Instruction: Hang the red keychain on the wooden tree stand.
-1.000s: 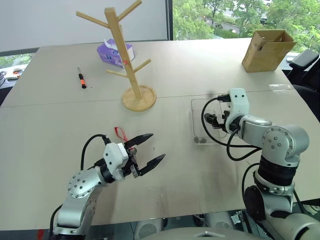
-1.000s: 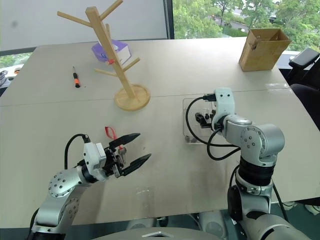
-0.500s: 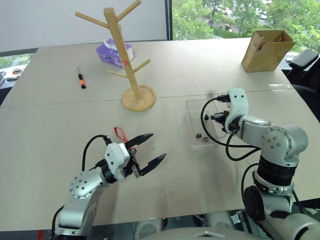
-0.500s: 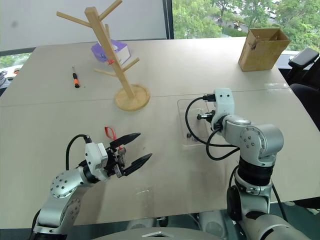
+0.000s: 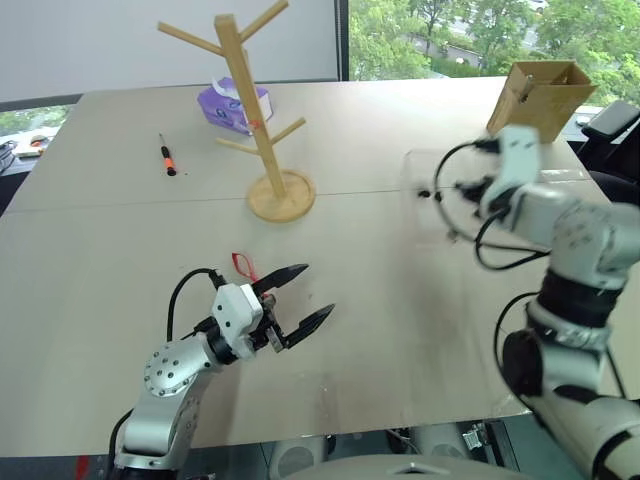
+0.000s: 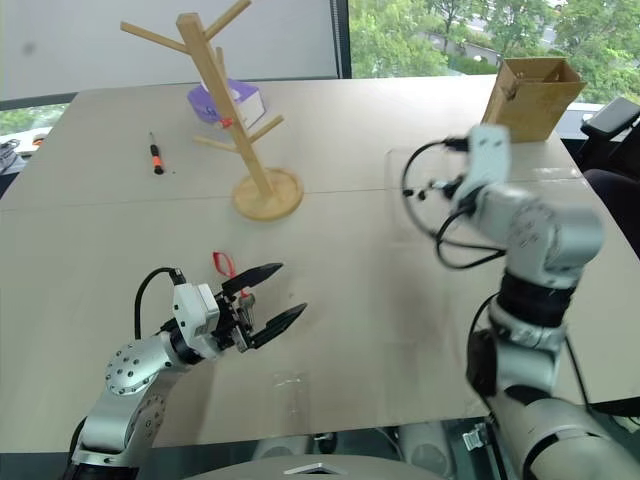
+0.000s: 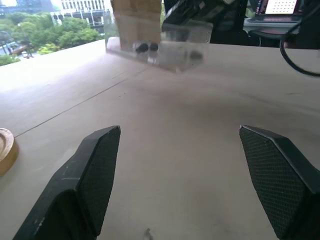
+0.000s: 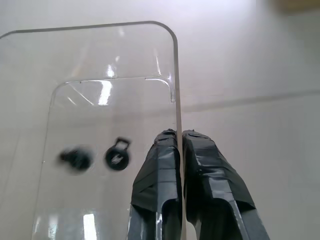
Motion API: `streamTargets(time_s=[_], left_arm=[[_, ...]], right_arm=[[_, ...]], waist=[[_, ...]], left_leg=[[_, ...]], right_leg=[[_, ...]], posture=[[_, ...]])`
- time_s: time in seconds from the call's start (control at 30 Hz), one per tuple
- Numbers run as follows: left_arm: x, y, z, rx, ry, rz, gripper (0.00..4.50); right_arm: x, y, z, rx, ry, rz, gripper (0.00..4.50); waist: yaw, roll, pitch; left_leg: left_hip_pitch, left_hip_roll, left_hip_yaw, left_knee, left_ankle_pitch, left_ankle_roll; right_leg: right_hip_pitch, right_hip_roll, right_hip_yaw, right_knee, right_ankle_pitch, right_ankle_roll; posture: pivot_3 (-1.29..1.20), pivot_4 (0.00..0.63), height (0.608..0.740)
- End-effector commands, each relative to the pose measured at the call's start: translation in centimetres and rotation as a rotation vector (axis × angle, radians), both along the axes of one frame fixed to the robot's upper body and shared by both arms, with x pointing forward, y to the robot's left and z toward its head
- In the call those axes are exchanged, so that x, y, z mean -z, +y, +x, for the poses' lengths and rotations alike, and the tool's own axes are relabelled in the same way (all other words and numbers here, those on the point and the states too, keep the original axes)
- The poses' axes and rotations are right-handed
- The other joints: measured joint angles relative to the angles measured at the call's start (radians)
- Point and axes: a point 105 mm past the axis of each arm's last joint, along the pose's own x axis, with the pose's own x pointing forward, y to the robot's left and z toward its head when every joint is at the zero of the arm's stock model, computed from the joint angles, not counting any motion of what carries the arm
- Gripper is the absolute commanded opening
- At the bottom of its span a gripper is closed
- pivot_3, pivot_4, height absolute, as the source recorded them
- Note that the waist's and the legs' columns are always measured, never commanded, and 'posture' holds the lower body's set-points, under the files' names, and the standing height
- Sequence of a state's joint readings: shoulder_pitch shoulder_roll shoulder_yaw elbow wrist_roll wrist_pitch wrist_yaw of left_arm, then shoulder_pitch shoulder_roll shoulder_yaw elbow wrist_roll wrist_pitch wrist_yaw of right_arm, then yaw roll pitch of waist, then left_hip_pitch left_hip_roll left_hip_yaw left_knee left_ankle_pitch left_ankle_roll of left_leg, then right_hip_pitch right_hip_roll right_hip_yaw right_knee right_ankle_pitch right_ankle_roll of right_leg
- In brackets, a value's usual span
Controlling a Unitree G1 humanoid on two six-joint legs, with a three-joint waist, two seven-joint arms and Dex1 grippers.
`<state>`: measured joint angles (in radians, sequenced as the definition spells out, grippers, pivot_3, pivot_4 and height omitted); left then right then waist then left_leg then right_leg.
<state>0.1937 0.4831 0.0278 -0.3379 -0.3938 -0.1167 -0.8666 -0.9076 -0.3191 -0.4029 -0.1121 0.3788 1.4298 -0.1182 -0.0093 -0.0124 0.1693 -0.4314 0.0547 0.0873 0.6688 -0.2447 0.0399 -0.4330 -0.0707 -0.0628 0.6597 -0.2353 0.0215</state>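
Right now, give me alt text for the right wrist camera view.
The right gripper is shut on the wall of a clear plastic tray above a pale table. Two small dark items lie inside.

Counted: 1 wooden tree stand (image 5: 252, 120), 1 red keychain (image 5: 242, 266), 1 screwdriver (image 5: 166, 156), 1 tissue box (image 5: 233, 104), 1 cardboard box (image 5: 538, 97), 1 clear tray (image 8: 105, 130) with 2 small black parts (image 8: 95, 156).

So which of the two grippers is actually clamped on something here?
The right gripper: its fingers are shut on the side wall of the clear plastic tray, lifted off the table. The left gripper is spread open with nothing between its fingers.
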Motion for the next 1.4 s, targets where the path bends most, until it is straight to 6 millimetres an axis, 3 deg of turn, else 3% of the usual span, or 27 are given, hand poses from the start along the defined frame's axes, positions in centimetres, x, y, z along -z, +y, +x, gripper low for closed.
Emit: streamTargets(time_s=[0.03,0.13,0.27,0.43,0.6,0.63,0.73,0.83,0.93,1.03,1.13,1.23,1.33,1.4], left_arm=[[-0.9,-0.6,-0.2,0.015,-0.044,-0.008,3.92],[-0.8,-0.6,-0.2,0.012,-0.043,-0.011,3.92],[-0.6,-0.8,-0.2,0.008,-0.042,-0.014,3.92],[-0.4,-0.8,-0.3,0.000,-0.040,-0.018,3.92],[-0.4,-0.8,-0.4,-0.007,-0.040,-0.018,3.92],[-0.5,-0.9,-0.4,-0.007,-0.040,-0.018,3.92],[-0.5,-0.9,-0.4,-0.011,-0.041,-0.019,3.92],[-0.6,-0.9,-0.3,-0.019,-0.040,-0.020,3.92],[-0.8,-0.5,0.3,-0.091,-0.008,-0.068,3.92],[-1.2,0.4,1.7,-0.245,0.073,-0.151,3.92],[-2.3,1.6,3.6,-0.467,0.145,-0.248,3.92],[-3.0,1.9,4.3,-0.622,0.216,-0.299,3.92],[-2.8,2.9,4.8,-0.785,0.316,-0.316,3.92],[-2.4,3.6,5.0,-0.876,0.382,-0.311,3.92]], right_arm=[[-1.4,-4.8,1.5,0.117,-0.036,-0.014,0.05],[-1.2,-9.2,2.6,0.191,-0.011,-0.066,0.05],[0.4,-12.7,3.3,0.253,0.038,-0.047,0.05],[2.1,-14.8,3.4,0.308,0.066,-0.017,0.05],[3.1,-15.5,3.3,0.329,0.078,0.013,0.05],[3.2,-15.5,3.3,0.330,0.077,0.015,0.70],[2.6,-15.4,3.6,0.318,0.044,0.040,1.69],[0.6,-15.4,4.0,0.303,-0.061,0.054,3.25],[-3.6,-14.6,4.3,0.145,-0.269,-0.019,4.46],[-5.0,-12.2,3.7,-0.118,-0.367,-0.078,4.46],[-3.5,-8.6,1.0,-0.469,-0.428,-0.201,4.46],[-0.9,-4.6,-3.2,-0.775,-0.502,-0.272,4.46],[2.6,-2.9,-6.4,-0.955,-0.484,-0.321,4.46],[3.6,-2.4,-7.6,-0.992,-0.527,-0.336,4.46]], waist=[[-0.003,0.000,0.000],[-0.006,0.000,0.000],[-0.012,0.001,0.000],[-0.022,0.001,0.000],[-0.025,0.001,0.001],[-0.025,0.001,0.001],[-0.025,0.001,0.001],[-0.025,0.001,0.001],[-0.024,0.003,0.002],[-0.023,0.005,0.003],[-0.003,0.001,0.000],[0.010,0.001,0.000],[0.019,0.002,0.001],[0.020,0.002,0.001]], left_leg=[[0.000,0.000,0.000,-0.001,0.000,0.000],[0.000,-0.001,0.002,-0.002,0.000,0.000],[0.001,-0.001,0.006,-0.002,0.000,0.000],[0.002,0.000,0.010,-0.002,0.000,0.000],[0.002,0.001,0.010,-0.002,0.000,0.000],[0.002,0.001,0.010,-0.002,0.000,0.000],[0.002,0.001,0.010,-0.002,0.000,0.000],[0.002,0.001,0.010,-0.002,0.000,0.000],[0.002,0.001,0.010,-0.001,0.000,0.000],[0.002,0.001,0.009,-0.001,0.000,0.000],[0.002,0.003,0.003,-0.001,0.000,0.000],[0.002,0.002,0.001,0.000,0.000,0.000],[0.002,0.001,-0.002,0.001,0.000,0.000],[0.003,0.000,-0.002,0.004,0.000,0.000]], right_leg=[[0.000,0.000,0.000,-0.001,0.000,0.000],[-0.001,0.001,0.002,-0.001,0.000,0.000],[-0.002,0.001,0.005,-0.001,0.000,0.000],[-0.002,0.003,0.006,0.000,0.000,0.000],[-0.002,0.002,0.007,0.000,0.000,0.000],[-0.002,0.002,0.007,0.000,0.000,0.000],[-0.002,0.002,0.007,0.000,0.000,0.000],[-0.002,0.002,0.007,0.000,0.000,0.000],[-0.002,0.002,0.007,0.001,0.000,0.000],[-0.002,0.002,0.009,0.001,0.001,0.001],[0.000,0.002,0.006,-0.001,0.001,0.001],[0.002,0.002,0.004,-0.001,0.001,0.002],[0.004,0.000,0.003,0.000,0.002,0.002],[0.004,0.000,0.003,0.001,0.002,0.004]], posture=[[0.00,0.150,0.740],[0.00,0.150,0.740],[0.00,0.150,0.740],[0.00,0.150,0.740],[0.00,0.150,0.740],[0.00,0.150,0.740],[0.00,0.150,0.740],[0.00,0.150,0.740],[0.00,0.150,0.740],[0.00,0.150,0.740],[0.00,0.150,0.740],[0.00,0.150,0.740],[0.00,0.150,0.740],[0.00,0.150,0.740]])
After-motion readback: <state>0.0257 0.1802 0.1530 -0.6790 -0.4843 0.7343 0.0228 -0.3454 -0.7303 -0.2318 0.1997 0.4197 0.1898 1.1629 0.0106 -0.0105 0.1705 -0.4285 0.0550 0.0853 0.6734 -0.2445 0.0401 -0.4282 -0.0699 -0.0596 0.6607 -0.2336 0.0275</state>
